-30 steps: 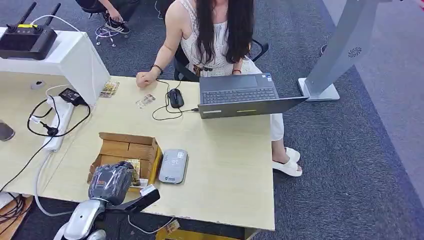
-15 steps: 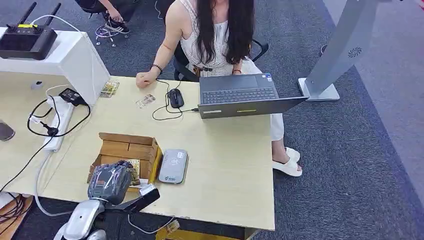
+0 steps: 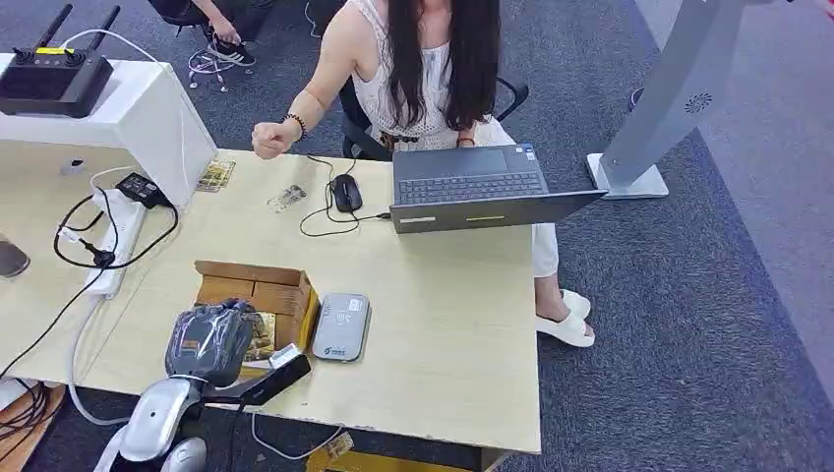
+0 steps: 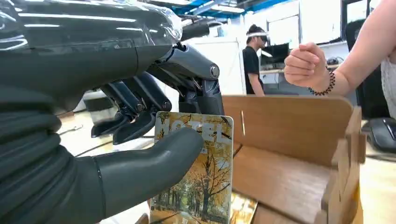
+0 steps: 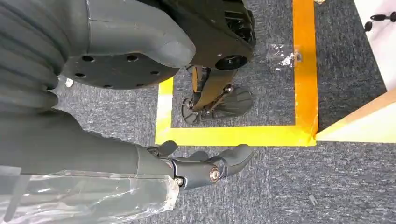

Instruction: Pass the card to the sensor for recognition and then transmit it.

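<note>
L hand (image 4: 140,140) pinches card (image 4: 196,177) over box (image 3: 258,295), lower left; lift clear w/o tilting, then to sensor (image 3: 340,326) just right; R hand (image 5: 201,168) hangs slack, fingers loosely apart.

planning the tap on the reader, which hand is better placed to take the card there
Left. The left hand already pinches the card over the cardboard box, beside the grey card reader. The right hand hangs over the floor.

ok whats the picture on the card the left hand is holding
An autumn scene: orange-yellow trees on the card, pinched by the left hand. It shows best in the left wrist view.
</note>
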